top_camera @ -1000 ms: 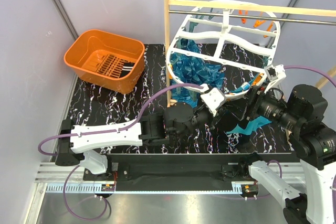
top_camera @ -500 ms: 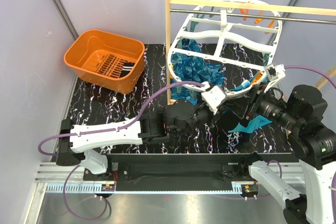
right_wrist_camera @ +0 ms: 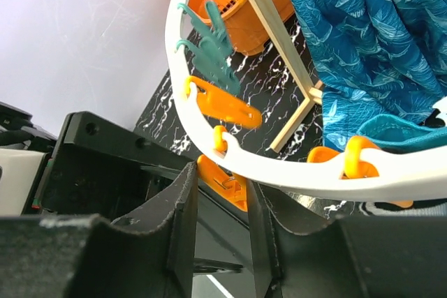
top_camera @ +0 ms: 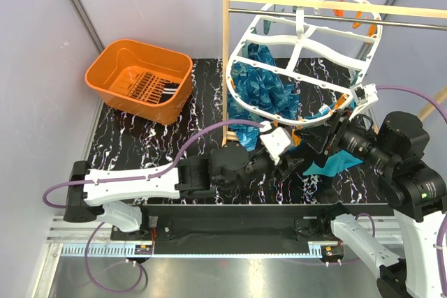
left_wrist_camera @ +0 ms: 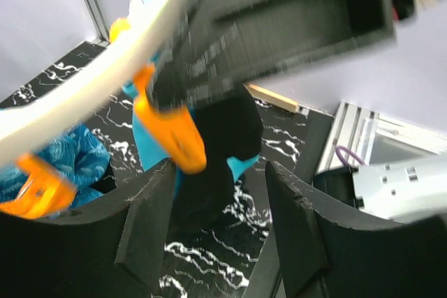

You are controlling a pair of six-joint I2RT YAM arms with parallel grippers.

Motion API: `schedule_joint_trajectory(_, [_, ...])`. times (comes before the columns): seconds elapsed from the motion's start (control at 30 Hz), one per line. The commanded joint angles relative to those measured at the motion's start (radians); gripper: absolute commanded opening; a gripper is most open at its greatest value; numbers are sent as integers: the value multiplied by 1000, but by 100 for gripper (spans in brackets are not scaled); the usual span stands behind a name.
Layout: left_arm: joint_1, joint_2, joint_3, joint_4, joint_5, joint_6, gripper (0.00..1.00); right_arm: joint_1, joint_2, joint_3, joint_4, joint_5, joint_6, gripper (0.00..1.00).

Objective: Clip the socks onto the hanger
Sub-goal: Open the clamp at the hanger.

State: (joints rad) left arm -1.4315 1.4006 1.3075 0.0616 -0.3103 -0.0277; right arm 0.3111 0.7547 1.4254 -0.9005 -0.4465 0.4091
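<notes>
The white plastic oval hanger hangs tilted from the wooden rack with a metal rod. The right gripper is closed on 1 orange plastic clip at the hanger's near rim. Just under that rim a small black fabric sock dangles above the black marbled tabletop, beside a plain teal cloth. I cannot tell whether a clip holds it. The left gripper stands open, its 2 fingers spread wide with the sock seen between them.

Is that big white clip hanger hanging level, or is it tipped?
Tipped: the hanger has its far rim up by the metal rod, while its near rim dips low toward the table.
</notes>
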Motion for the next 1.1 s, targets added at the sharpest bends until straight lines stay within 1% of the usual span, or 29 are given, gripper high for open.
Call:
schedule_joint_trajectory(0.0, [-6,-98,-74,134,2,5,60,-4,8,-3,72,29,13,0])
schedule_joint_trajectory(0.1, [-6,-114,-99,171,-3,14,61,-4,3,0,78,32,29,0])
schedule_joint_trajectory(0.2, [-6,-100,-76,170,7,20,61,-4,-2,1,80,37,43,0])
schedule_joint_trajectory(0.33, [-6,-49,-10,165,23,15,62,-4,-5,-5,84,34,59,0])
schedule_joint_trajectory(0.47, [-6,6,58,104,-15,15,60,-3,-11,-5,91,35,74,0])
schedule_joint_trajectory(0.57, [-4,21,70,98,-32,12,51,-4,-15,-6,87,40,77,0])
schedule_joint_trajectory(0.6, [-6,31,82,93,-33,14,44,-4,-17,-8,86,38,79,0])
schedule_joint_trajectory(0.7, [-4,57,117,57,-46,14,34,-4,-21,-13,91,40,86,0])
schedule_joint_trajectory(0.8, [-4,64,127,44,-62,11,19,-3,-22,-16,91,34,89,0])
schedule_joint_trajectory(0.83, [-3,70,134,41,-67,8,12,-4,-23,-19,91,32,91,0])
schedule_joint_trajectory(0.9, [-1,72,142,32,-76,5,7,-3,-28,-29,94,32,96,0])
schedule_joint_trajectory(0.93, [-3,77,150,27,-81,3,3,-4,-29,-31,95,32,96,0])
schedule_joint_trajectory(1.0, [-3,77,151,30,-84,-1,1,-4,-31,-34,95,32,99,0])
schedule_joint_trajectory(1.07, [-1,77,154,30,-82,-3,0,-4,-29,-39,95,28,96,0])
